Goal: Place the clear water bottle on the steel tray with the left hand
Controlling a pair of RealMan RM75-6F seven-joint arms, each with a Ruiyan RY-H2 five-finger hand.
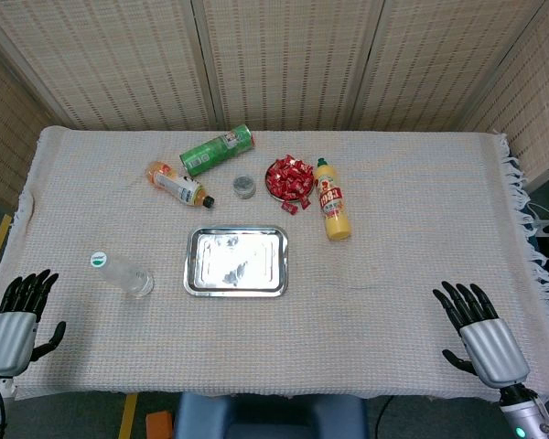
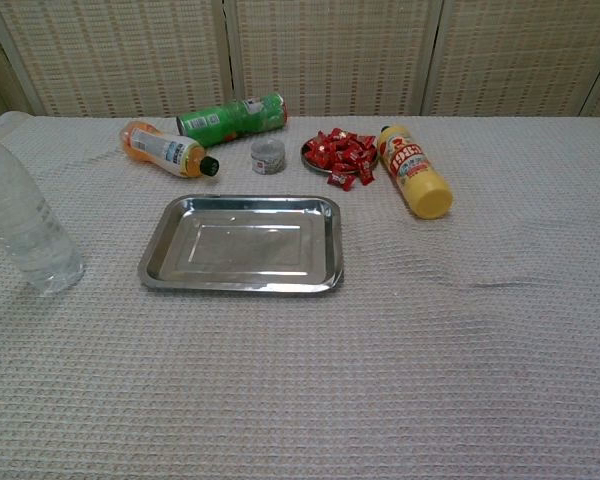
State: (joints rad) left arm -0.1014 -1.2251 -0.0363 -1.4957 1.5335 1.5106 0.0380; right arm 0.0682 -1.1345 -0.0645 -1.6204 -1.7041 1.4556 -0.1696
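The clear water bottle (image 1: 121,273) stands upright on the cloth left of the steel tray (image 1: 236,262); in the chest view the bottle (image 2: 22,226) is at the far left edge and the tray (image 2: 242,243) sits centre-left with nothing on it. My left hand (image 1: 16,320) hovers at the near left table edge, fingers spread, holding nothing, a short way from the bottle. My right hand (image 1: 480,331) hovers at the near right edge, fingers spread and empty. Neither hand shows in the chest view.
Behind the tray lie an orange drink bottle (image 1: 177,184), a green can (image 1: 217,151), a small grey tin (image 1: 244,187), a bowl of red candies (image 1: 290,178) and a yellow bottle (image 1: 332,210). A woven screen backs the table.
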